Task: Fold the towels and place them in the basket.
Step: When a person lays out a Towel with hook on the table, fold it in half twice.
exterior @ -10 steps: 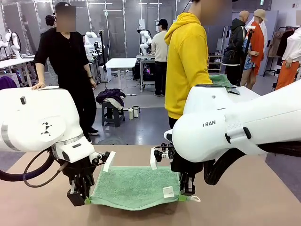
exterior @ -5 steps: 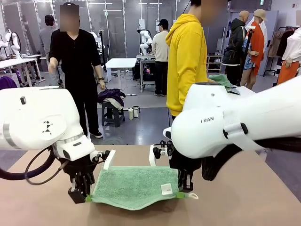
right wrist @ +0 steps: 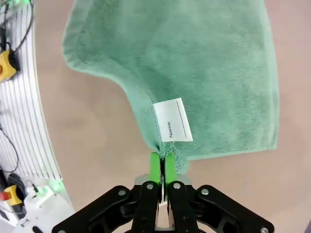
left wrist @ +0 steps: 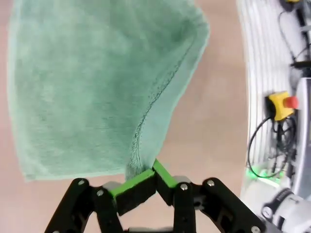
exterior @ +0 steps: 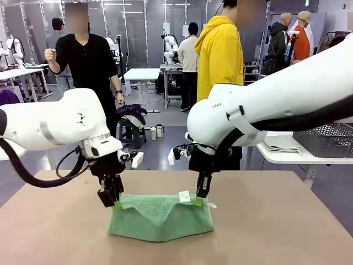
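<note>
I count 1 towel [exterior: 160,216] mid table [exterior: 287,221], 1 label [exterior: 184,196] on it, 2 grippers: L gripper [exterior: 114,203], R gripper [exterior: 199,196].

The black two-finger left gripper [left wrist: 154,171], its bright green pads [left wrist: 133,182] pressed together, pinches a raised fold of the soft green terry towel [left wrist: 87,82]; from the fingertips the cloth rises in a ridge and spreads ahead and to the fingers' left, lying on the flat tan table [left wrist: 214,121]; off to the fingers' right runs a white ribbed panel [left wrist: 262,53]; on it sit a yellow box with a red button [left wrist: 281,104] and loose black cables [left wrist: 257,145]; a small green light [left wrist: 253,171] glows nearer the gripper.
</note>
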